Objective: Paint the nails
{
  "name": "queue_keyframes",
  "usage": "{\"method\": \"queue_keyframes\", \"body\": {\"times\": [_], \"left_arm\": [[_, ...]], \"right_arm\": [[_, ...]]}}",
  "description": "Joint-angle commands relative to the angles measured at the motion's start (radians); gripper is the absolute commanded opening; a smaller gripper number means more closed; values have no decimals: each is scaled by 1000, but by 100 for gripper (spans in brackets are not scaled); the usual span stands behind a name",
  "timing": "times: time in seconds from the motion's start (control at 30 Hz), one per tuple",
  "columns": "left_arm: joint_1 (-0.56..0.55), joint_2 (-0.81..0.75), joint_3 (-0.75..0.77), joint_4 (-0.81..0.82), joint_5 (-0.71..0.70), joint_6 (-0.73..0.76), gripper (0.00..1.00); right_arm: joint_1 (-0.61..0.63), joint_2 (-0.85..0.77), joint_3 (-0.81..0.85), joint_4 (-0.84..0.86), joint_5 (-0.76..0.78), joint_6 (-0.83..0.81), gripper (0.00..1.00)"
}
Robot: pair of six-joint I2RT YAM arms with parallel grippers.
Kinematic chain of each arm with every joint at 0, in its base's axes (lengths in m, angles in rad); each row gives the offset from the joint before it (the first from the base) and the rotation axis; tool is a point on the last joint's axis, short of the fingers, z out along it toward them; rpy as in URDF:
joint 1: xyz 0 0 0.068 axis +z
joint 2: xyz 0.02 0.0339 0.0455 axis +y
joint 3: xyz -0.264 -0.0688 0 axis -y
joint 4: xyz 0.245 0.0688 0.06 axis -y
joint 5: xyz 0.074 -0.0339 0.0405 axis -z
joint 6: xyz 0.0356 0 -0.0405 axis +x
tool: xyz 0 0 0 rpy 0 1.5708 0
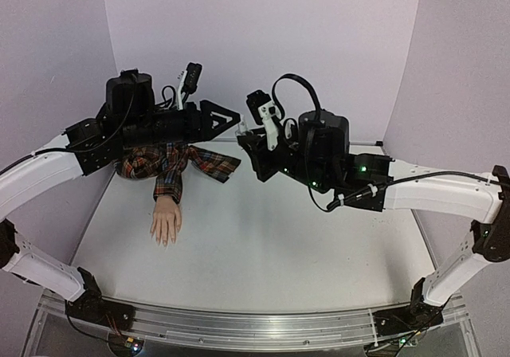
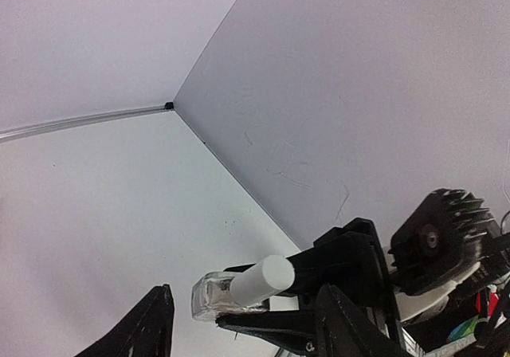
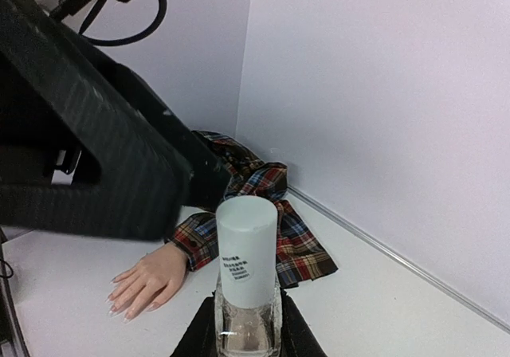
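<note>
white table (image 1: 279, 245): nails (image 1: 163, 241) point toward arms (image 1: 36, 174); right gripper (image 3: 249, 337) pinches bottle (image 3: 247, 261), left gripper (image 2: 247, 309) spread.

**Top view:** the nails (image 1: 164, 241) are too small to tell apart. The left arm (image 1: 151, 126) hides the far part of the plaid sleeve (image 1: 171, 166).

**Right wrist view:** the bottom edge cuts off the base of the bottle (image 3: 247, 313) and most of the right claw (image 3: 247, 337). The label print is unreadable. The left arm, blurred, hides part of the sleeve.

**Left wrist view:** the bottom edge crops the fingers (image 2: 151, 325) of the left claw (image 2: 247, 293).
</note>
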Motion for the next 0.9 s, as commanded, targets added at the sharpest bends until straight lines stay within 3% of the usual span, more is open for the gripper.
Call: {"method": "queue_keyframes", "body": {"times": [0.0,0.1,0.23,0.4,0.87], "left_arm": [[-11,5,54,71,-39,-4,62],[-16,13,51,73,-65,3,62],[-21,28,60,76,-93,9,51],[-42,54,84,65,-105,27,46],[-73,46,73,67,-99,61,3]], "right_arm": [[11,25,91,-18,74,-23,0],[17,35,102,-28,63,-25,0],[23,45,109,-32,61,-25,0],[27,54,130,-50,58,-24,0],[33,50,158,-65,26,0,0]]}}
